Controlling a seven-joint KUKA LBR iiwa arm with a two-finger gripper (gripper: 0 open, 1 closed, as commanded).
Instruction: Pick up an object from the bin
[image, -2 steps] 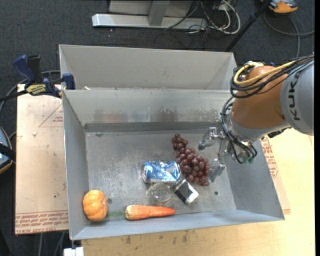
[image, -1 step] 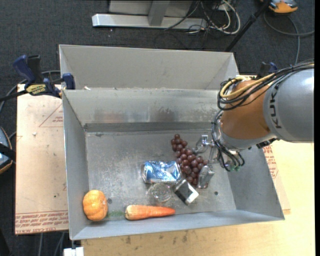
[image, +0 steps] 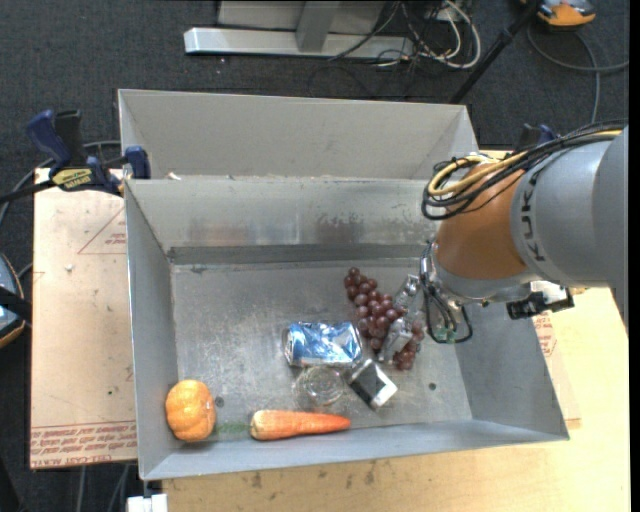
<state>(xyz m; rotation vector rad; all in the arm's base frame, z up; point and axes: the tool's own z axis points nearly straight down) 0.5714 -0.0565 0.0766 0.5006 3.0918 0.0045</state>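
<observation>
1. My arm (image: 520, 230) enters from the right, with an orange cover and looped cables at the wrist. It bends down into the grey metal bin (image: 150, 300).
2. My gripper (image: 412, 322) sits low over the right half of the bin floor, at the right edge of a bunch of dark red grapes (image: 366, 295).
3. I cannot tell whether the gripper is spread or pressed together (its tip is lost among the grapes and dark cabling). Nor can I say whether it is pinching anything.
4. The grapes lie right of centre on the floor. The bunch runs from near the back wall toward the front, and its nearer end seems to touch my gripper.
5. Just left of the grapes lies a crumpled blue and silver foil packet (image: 322, 343).
6. A clear round cup (image: 322, 385) rests against the packet's front edge.
7. A small black and white box (image: 372, 384) sits just beside the cup, in front of the grapes.
8. A carrot (image: 298, 424) lies along the front wall.
9. A small orange pumpkin (image: 190, 409) stands in the front left corner, well apart from my gripper.
</observation>
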